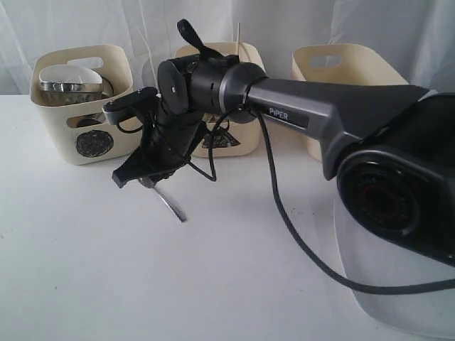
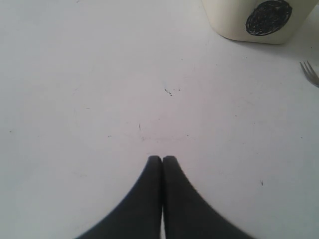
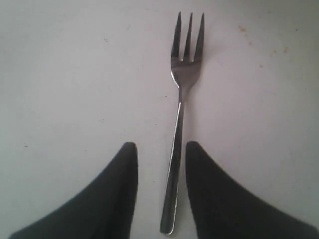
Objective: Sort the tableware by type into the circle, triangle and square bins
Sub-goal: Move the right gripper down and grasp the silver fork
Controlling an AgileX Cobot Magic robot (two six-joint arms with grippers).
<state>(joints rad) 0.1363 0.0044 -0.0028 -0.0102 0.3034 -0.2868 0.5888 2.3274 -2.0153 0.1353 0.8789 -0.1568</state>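
A steel fork [image 3: 182,94] lies flat on the white table, its handle running between the fingers of my right gripper [image 3: 160,147], which stands open around it without touching. In the exterior view that right gripper [image 1: 144,176] hangs low in front of the bins, and the fork's handle [image 1: 173,206] sticks out below it. My left gripper [image 2: 162,159] is shut and empty over bare table, with the fork's tines [image 2: 310,72] off at the edge of its view. Steel bowls [image 1: 67,84] fill the circle bin [image 1: 92,145]. A chopstick [image 1: 239,34] stands in the triangle bin [image 1: 238,142].
The square bin [image 1: 341,60] stands at the back right, behind the arm. A large white plate [image 1: 398,302] lies at the front right, partly hidden by the arm's base. The arm's black cable [image 1: 284,213] trails over the table. The circle bin [image 2: 234,22] is near my right gripper.
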